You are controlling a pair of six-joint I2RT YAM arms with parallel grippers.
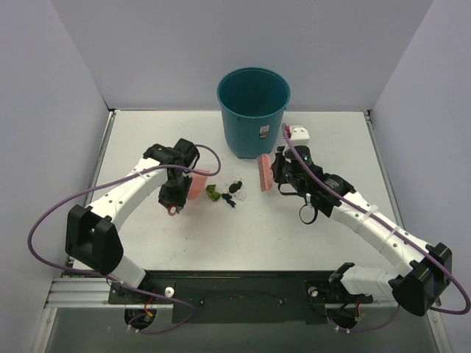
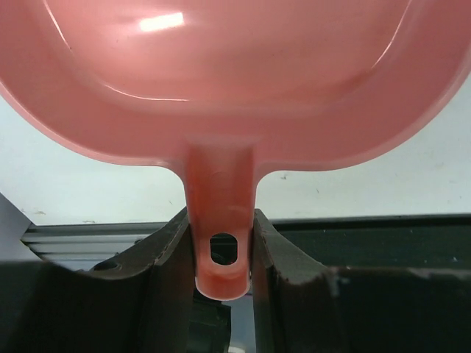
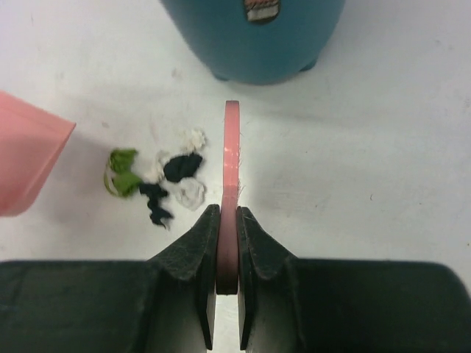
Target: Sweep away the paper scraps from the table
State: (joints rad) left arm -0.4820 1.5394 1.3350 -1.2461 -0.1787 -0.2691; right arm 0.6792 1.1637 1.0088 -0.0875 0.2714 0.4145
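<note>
Your left gripper [image 2: 218,239] clamps the pink dustpan [image 2: 221,73] by its handle while your right gripper [image 3: 228,228] pinches the brush [image 3: 231,147], flanking the paper scraps [image 3: 158,180] heaped on the table [image 1: 257,235] between, ready for sweeping.

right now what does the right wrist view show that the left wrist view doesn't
Only the right wrist view: the paper scraps, the teal bin and the pink brush gripped in the right pincer. Only the left wrist view: the left pincer clamped on the dustpan handle, seen close up. Both: the pink dustpan, just its corner in the right wrist view, and the white table.
</note>
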